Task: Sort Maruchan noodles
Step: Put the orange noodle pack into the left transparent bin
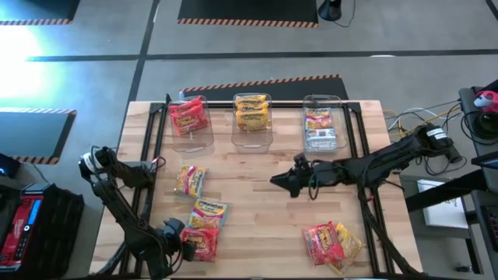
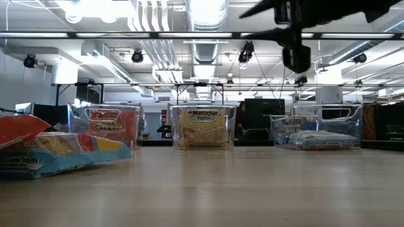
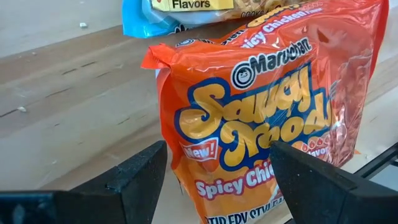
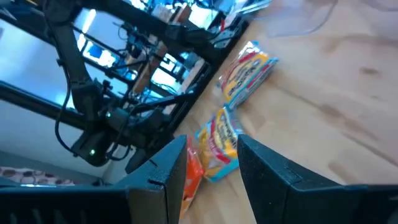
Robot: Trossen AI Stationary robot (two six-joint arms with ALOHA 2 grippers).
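A red-orange Maruchan noodles packet (image 3: 249, 124) lies near the table's front left (image 1: 204, 243), its far end resting on a blue-edged multicoloured packet (image 1: 208, 211). My left gripper (image 3: 217, 180) is open and points steeply down, one finger on each side of the red packet's near end. Another multicoloured packet (image 1: 191, 180) lies farther back. A small heap of packets (image 1: 331, 243) lies at the near right. My right gripper (image 1: 274, 180) hangs raised over the table's middle, open by a narrow gap, with nothing between its fingers (image 4: 212, 162). My left gripper has its fingers (image 3: 140, 177) at the two sides of the red packet's near end (image 3: 205, 186), coming from above and the near side. One finger stands in front of the packet's side. I cannot tell whether either finger touches it.
Three clear bins stand in a row at the far edge. The left bin (image 1: 194, 140) holds red packets, the middle bin (image 1: 250, 137) yellow ones, and the right bin (image 1: 323, 144) multicoloured ones. Bare wood lies between the bins and the loose packets. Black frame rails run along the table's sides.
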